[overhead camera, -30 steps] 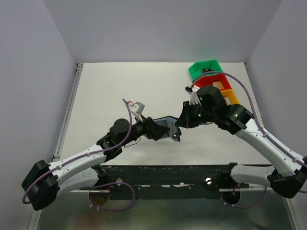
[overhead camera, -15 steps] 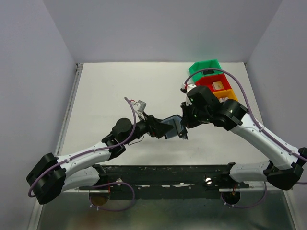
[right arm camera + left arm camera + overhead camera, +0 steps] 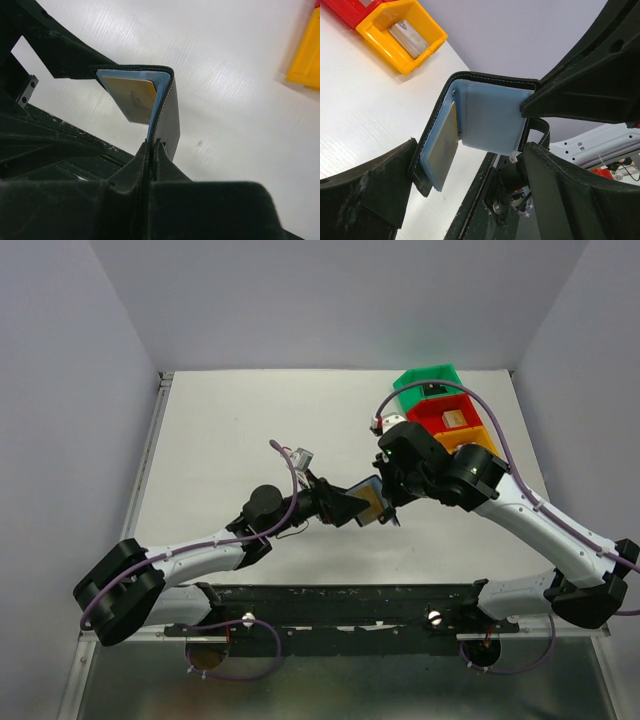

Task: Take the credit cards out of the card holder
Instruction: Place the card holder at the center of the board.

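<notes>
The card holder is held open above the table's middle, black outside with blue-grey pockets inside. A gold-orange credit card sits in one flap's pocket and also shows in the right wrist view. My right gripper is shut on the edge of the other flap; from above it sits at the holder's right side. My left gripper is open wide, its fingers on either side of the holder, with the card flap close to its left finger. Other credit cards are hidden.
Green, red and orange bins stand in a row at the back right; the orange one holds a small silver item. The black frame rail runs along the near table edge below the holder.
Both grippers and the holder have shifted right and slightly back. The holder has turned, so its gold card now faces the top camera. The left arm stretched out further; both grips are unchanged.
</notes>
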You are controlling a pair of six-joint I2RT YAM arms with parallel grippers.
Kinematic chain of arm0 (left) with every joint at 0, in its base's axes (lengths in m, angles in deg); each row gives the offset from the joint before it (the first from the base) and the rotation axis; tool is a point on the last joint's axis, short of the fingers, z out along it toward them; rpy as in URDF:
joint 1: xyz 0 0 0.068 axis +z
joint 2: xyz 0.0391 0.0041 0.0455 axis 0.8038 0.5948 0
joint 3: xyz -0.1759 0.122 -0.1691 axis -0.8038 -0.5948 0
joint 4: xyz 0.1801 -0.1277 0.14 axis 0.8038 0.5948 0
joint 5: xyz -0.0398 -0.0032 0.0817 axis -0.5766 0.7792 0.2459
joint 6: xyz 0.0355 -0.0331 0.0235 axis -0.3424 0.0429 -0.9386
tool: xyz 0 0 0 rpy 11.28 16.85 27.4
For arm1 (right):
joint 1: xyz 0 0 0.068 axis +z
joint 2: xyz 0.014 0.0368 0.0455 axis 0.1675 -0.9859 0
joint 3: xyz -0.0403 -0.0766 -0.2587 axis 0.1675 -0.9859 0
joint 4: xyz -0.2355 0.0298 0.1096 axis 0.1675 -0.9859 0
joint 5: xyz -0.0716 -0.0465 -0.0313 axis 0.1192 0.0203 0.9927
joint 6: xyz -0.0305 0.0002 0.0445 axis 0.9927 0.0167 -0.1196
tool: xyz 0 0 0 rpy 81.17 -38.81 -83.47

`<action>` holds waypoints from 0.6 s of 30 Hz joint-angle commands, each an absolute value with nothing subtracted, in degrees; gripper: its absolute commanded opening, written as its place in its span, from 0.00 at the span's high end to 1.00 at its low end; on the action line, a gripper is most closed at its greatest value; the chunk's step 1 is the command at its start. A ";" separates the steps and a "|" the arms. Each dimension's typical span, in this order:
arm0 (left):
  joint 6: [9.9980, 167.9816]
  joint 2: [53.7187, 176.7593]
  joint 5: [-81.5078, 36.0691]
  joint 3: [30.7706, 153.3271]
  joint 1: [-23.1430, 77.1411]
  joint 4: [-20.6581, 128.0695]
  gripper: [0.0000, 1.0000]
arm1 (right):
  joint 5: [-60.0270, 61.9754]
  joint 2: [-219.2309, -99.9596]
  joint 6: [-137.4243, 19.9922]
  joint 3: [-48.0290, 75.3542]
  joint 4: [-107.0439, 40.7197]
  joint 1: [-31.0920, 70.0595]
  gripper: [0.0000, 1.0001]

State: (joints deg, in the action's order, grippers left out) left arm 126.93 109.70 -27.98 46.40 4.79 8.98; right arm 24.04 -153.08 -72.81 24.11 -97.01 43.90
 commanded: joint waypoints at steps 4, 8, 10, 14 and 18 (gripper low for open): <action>125.14 105.58 -28.44 45.02 4.89 6.50 0.16 | 15.14 -149.19 -73.61 22.15 -92.08 42.22 1.00; 123.91 103.03 -27.29 43.44 4.89 8.61 0.29 | 6.88 -147.42 -74.49 19.51 -87.68 40.90 1.00; 123.64 101.71 -26.85 42.56 4.81 9.23 0.34 | 3.79 -146.72 -75.10 18.54 -85.84 40.54 1.00; 123.20 98.90 -25.27 40.36 4.89 10.28 0.42 | -0.87 -145.66 -76.25 16.87 -83.20 39.75 1.00; 121.89 95.83 -24.13 39.13 4.89 13.17 0.53 | -5.09 -144.87 -77.30 14.94 -80.03 38.17 1.00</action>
